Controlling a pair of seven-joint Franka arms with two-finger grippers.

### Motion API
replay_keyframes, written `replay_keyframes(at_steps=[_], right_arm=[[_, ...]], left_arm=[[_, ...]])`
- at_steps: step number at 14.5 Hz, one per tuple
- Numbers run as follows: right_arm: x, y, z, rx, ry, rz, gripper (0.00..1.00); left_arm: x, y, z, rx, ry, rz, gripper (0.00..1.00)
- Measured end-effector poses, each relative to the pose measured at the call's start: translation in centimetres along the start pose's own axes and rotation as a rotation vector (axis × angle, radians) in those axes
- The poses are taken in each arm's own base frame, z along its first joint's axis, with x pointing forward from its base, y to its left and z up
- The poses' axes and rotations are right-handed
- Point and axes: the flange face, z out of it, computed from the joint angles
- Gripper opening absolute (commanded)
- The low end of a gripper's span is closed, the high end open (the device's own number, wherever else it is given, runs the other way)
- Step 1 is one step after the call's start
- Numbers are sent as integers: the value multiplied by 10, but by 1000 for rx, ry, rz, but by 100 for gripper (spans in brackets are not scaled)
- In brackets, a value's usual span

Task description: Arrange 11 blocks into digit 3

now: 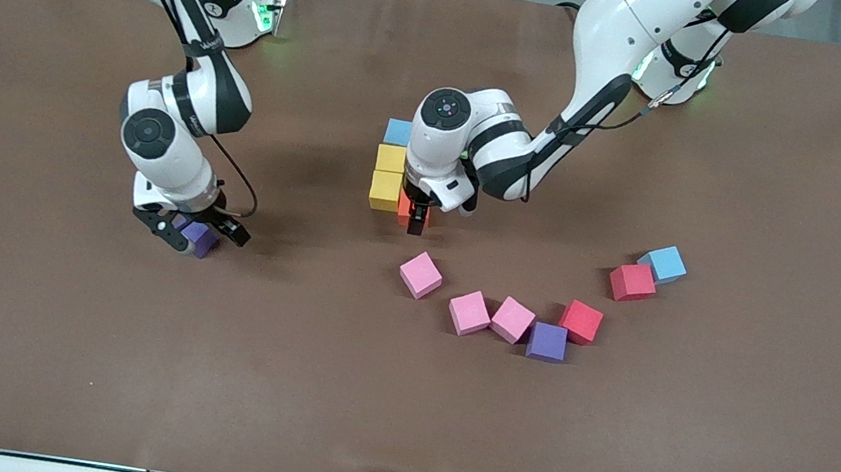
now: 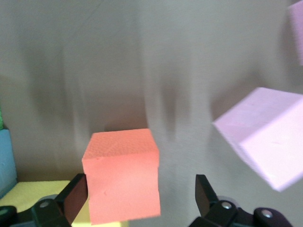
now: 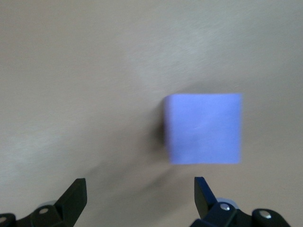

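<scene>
I see the left gripper [image 1: 417, 217] spread wide around the matte orange foam cube [image 2: 122, 174], which sits touching the yellow cubes [image 1: 388, 175]. The right gripper [image 1: 193, 227] is wide too, over a square-edged purple cube [image 3: 204, 128], toward the right arm's end from the orange cube.

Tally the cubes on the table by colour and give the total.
Light blue: 3
Yellow: 2
Orange: 1
Pink: 3
Purple: 2
Red: 2
Green: a sliver only, edge of the left wrist view: 1
Total: 14
</scene>
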Motion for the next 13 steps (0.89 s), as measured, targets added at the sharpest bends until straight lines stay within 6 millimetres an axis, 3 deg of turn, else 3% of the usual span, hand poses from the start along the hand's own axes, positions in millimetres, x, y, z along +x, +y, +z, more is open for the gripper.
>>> replay_keyframes(at_steps=[4,6,10,13], right_arm=[[29,45,1,-10,-3,-31,100],[40,62,2,-9,-2,-35,100],[40,61,8,17,16,-43,100],[38,58,22,37,21,-46,98]], left_arm=[[32,42,-43,-29,42,158,100],[52,66,-54,-44,45,254,100],[73,97,-62,-64,46,418,100],[85,115,-50,-59,58,613,100]])
